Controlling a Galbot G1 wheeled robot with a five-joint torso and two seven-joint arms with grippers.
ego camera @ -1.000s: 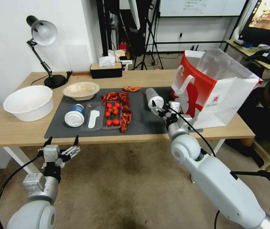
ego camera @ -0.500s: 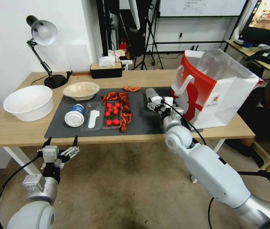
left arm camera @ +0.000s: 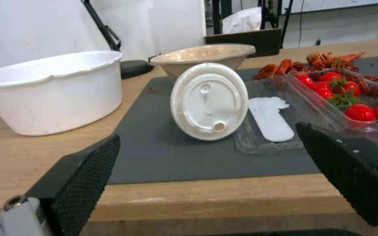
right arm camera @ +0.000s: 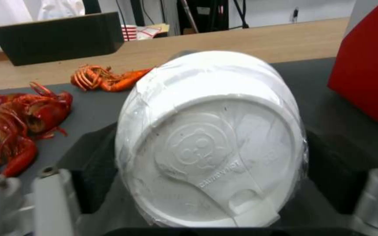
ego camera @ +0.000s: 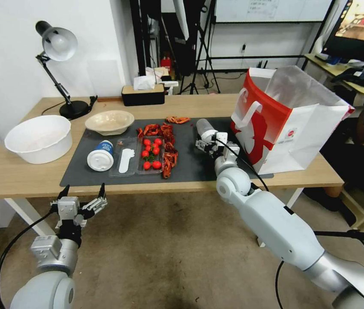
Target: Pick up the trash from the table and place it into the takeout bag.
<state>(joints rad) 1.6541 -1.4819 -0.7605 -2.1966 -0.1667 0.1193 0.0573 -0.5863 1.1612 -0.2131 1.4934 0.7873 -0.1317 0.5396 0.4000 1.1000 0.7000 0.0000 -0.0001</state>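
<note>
2 hands: right hand [ego camera: 208, 143] straddles the lidded cup [ego camera: 205, 129], spread; left hand [ego camera: 82, 200] spread before the table's near edge

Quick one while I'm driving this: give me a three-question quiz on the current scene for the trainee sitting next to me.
1. True or false: the white-lidded cup stands upright on the dark-grey mat.
2. Which end effector is at the cup? A) the left end effector; B) the right end effector.
3. Short answer: what tall thing stands on the table just to the robot's right of the cup?

Key: 1 false, it lies on its side; 2 B, while the left one hangs open before the table's near edge; 3 the takeout bag.
</note>
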